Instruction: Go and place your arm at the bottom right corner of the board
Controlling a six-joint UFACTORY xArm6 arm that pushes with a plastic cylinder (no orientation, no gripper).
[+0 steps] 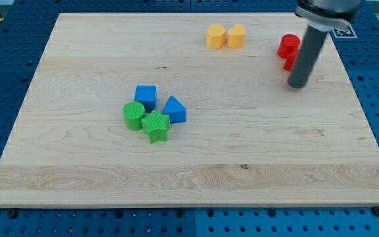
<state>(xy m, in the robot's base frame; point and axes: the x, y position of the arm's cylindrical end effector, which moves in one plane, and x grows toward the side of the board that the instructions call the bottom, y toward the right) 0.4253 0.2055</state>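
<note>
My tip (297, 85) (upper right) on board (196, 151).

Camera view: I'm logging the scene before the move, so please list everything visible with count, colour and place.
board: 1, light wood, fills most of the view
yellow blocks: 2, yellow, touching, near the view's top, right of centre
red blocks: 2, red, upper right, partly hidden by the rod
blue cube: 1, blue, left of centre
blue triangular block: 1, blue, right of the cube
green cylinder: 1, green, below the cube
green star block: 1, green, lowest in the cluster
my tip: 1, dark rod end, just below-right of the red blocks
</note>
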